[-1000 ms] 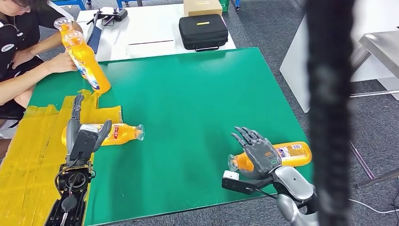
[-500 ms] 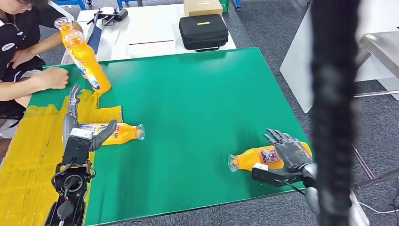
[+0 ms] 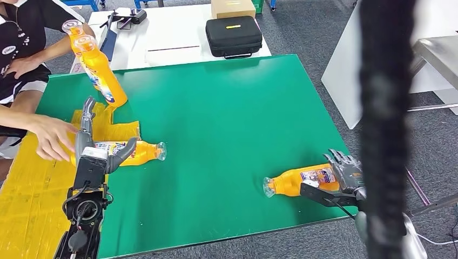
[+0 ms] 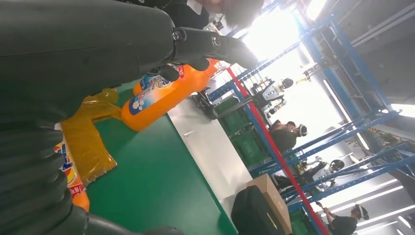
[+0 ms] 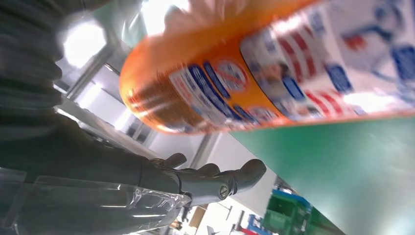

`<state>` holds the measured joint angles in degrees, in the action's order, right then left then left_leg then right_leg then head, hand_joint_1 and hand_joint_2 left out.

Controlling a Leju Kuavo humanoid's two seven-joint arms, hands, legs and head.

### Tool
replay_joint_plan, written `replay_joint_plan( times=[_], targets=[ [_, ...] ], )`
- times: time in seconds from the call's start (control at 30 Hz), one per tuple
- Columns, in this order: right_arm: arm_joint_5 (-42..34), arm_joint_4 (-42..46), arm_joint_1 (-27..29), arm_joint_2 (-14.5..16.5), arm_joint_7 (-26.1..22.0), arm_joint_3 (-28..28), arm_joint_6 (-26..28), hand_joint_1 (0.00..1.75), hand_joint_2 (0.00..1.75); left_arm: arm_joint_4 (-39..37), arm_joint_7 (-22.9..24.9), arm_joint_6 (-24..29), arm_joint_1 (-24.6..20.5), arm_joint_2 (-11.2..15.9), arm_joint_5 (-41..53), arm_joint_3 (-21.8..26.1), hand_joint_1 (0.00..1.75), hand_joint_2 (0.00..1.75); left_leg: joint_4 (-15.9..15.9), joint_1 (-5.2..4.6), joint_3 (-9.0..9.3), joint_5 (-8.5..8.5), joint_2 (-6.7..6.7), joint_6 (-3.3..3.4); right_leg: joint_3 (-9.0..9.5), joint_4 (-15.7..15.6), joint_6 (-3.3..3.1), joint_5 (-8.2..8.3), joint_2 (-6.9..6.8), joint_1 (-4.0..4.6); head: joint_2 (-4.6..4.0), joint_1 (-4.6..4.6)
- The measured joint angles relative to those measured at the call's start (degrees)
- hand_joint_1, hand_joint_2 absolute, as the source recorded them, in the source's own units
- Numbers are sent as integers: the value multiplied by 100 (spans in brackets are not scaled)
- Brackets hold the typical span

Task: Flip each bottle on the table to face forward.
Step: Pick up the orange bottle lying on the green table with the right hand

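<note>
1. Your head view is bright and evenly lit, with soft, faint shadows on the green tabletop point(image 3: 227, 108).
2. A blurred dark band blocks its right side.
3. Windows blow out white in the left wrist view.
4. The bottle point(image 5: 274, 68) is smeared, out of focus.

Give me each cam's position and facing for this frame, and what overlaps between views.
Head view: high on the body, facing forward and down at the green table; both arms enter from below, left hand, right hand.
Left wrist view: behind the left hand, looking across the table toward upright bottles.
Right wrist view: behind the right hand, close beside the lying bottle.
Shared: head and right wrist views both show that lying bottle.
</note>
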<state>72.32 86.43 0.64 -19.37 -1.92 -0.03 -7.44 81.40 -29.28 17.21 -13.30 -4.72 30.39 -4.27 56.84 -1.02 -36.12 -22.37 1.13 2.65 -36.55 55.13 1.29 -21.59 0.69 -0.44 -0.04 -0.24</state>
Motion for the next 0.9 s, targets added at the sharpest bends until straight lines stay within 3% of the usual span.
replay_joint_plan(
  times=[0.73,0.87,0.9],
  targets=[
    [102,-339,-42,166,21,-150,-167,0,175,-80,3,-38,-14,-73,-58,-56,0,175,0,0,3,0,0,0,1,0,0,0,0,0,0,-1],
    [-85,-810,-314,162,-209,-172,-246,168,175,-152,3,-49,-100,-87,-117,-88,0,175,0,0,23,-1,-2,1,22,-2,1,-1,1,1,0,0],
    [-113,-968,-403,166,-249,-172,-237,174,175,-172,3,-46,-121,-92,-133,-96,0,175,0,0,29,-1,-2,1,29,-3,2,-2,1,1,0,1]
  ],
)
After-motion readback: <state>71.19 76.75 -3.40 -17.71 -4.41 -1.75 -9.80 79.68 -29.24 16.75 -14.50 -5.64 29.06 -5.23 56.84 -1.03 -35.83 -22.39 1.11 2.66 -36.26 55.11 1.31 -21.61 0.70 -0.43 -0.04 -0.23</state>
